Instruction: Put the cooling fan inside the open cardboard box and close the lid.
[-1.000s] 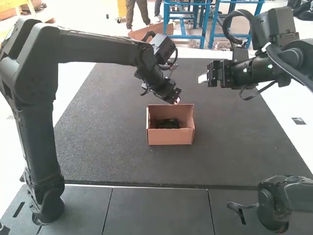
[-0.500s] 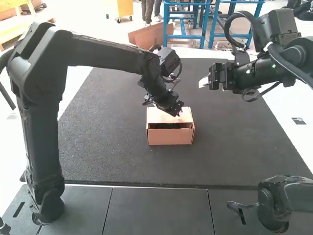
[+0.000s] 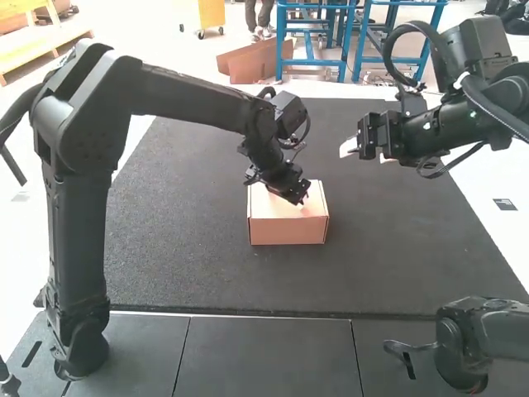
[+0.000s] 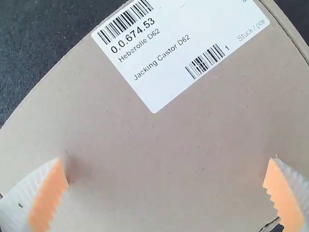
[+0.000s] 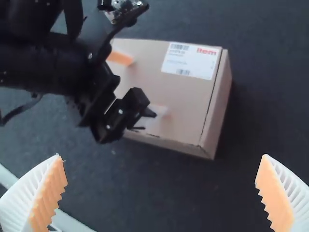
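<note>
Dark textured mat [image 3: 165, 231] on pale table [image 3: 496, 178], grey panels [image 3: 264, 356] along near edge, small dark square [image 3: 505, 204] beside mat

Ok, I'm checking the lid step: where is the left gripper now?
High view, centre: the left gripper rests on the lid of the cardboard box, left of the right gripper.

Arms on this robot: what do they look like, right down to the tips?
Both the left arm and right arm are bulky, black and rounded, with a black cable looping at the right one. The jaws have white ribbed fingers with orange pads.
</note>
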You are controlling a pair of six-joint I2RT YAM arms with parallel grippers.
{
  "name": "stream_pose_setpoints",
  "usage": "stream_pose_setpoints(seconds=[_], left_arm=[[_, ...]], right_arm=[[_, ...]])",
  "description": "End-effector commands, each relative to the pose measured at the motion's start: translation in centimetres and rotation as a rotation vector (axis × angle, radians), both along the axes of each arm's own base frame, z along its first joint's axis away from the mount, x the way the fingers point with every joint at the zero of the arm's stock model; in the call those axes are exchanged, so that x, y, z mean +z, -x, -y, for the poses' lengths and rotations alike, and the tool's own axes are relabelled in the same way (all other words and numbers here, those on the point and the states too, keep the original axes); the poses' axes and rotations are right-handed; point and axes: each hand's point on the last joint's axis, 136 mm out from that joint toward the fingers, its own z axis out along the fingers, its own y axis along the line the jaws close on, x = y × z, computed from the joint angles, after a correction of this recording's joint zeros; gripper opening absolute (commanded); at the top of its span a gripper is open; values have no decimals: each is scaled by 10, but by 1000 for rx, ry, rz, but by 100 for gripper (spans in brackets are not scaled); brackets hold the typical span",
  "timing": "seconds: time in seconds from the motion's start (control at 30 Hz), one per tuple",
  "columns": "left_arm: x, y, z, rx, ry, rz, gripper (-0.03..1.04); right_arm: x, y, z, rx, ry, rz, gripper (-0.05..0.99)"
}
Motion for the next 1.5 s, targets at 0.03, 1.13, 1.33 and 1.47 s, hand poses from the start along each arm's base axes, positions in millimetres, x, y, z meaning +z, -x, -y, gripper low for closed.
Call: stream_pose_setpoints(seconds=[0.03, 1.13, 1.33, 1.47], left_arm=[[72, -31, -4, 71, 123, 124, 97], [286, 41, -211, 360, 536, 1036, 97], [269, 68, -223, 357, 579, 1147, 97], [264, 89, -229, 334, 603, 1259, 97]], right_arm=[[38, -16, -1, -27, -65, 144, 90], [52, -46, 79, -358, -77, 646, 91], [40, -31, 95, -373, -30, 745, 91], [39, -22, 102, -401, -36, 800, 91]])
